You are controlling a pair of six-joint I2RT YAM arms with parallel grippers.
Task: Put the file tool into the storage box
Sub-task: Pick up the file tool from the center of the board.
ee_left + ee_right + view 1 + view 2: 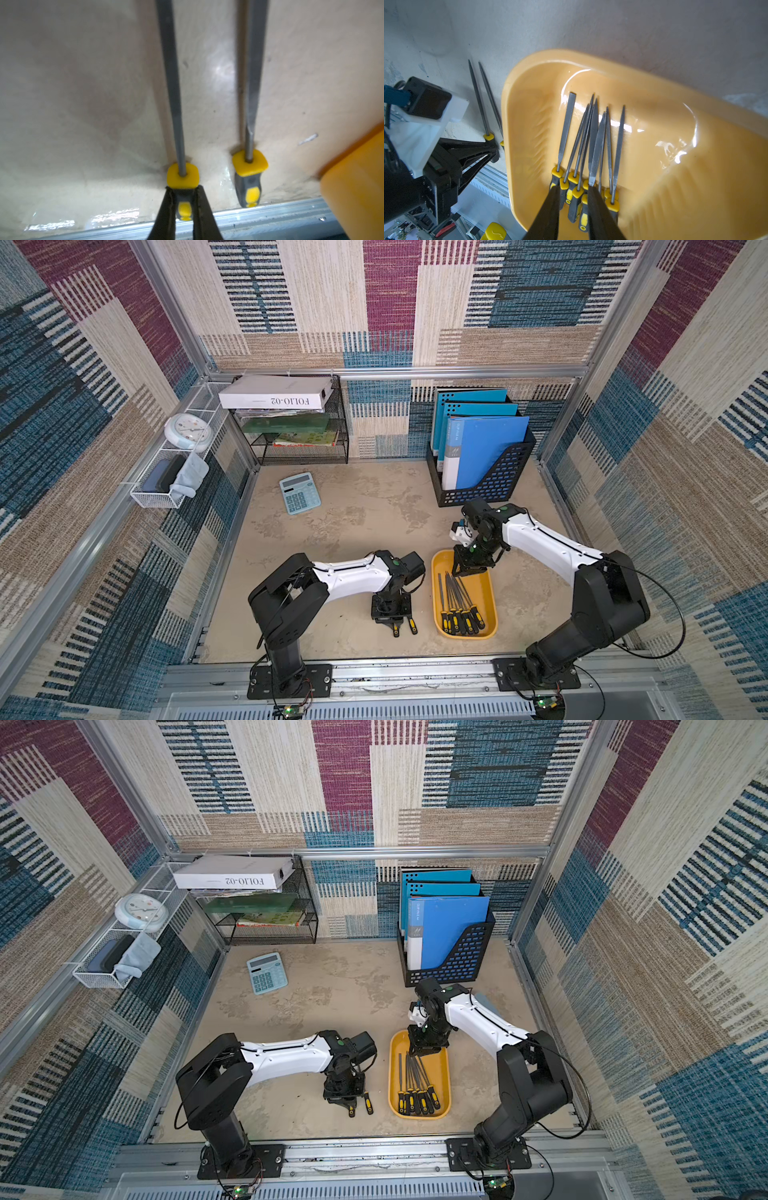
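file (173, 83) | long axis front-back, tip rearward | left claw (184, 189) clamps handle

Folders (482, 443), calculator (300, 492) and clock (189, 432) suggest an office.

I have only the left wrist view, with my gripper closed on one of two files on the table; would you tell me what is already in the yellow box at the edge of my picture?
Observer: The storage box already holds a bundle of files, handles toward the mounting rail; they overlap too much to count.
Operator: Thank you. Where is the right arm?
Observer: The right gripper is over the box's far end, jaws apart, gripping nothing that I can see.
Operator: And my files' far ends?
Observer: The held file and its neighbour taper to points, side by side just outside the box.
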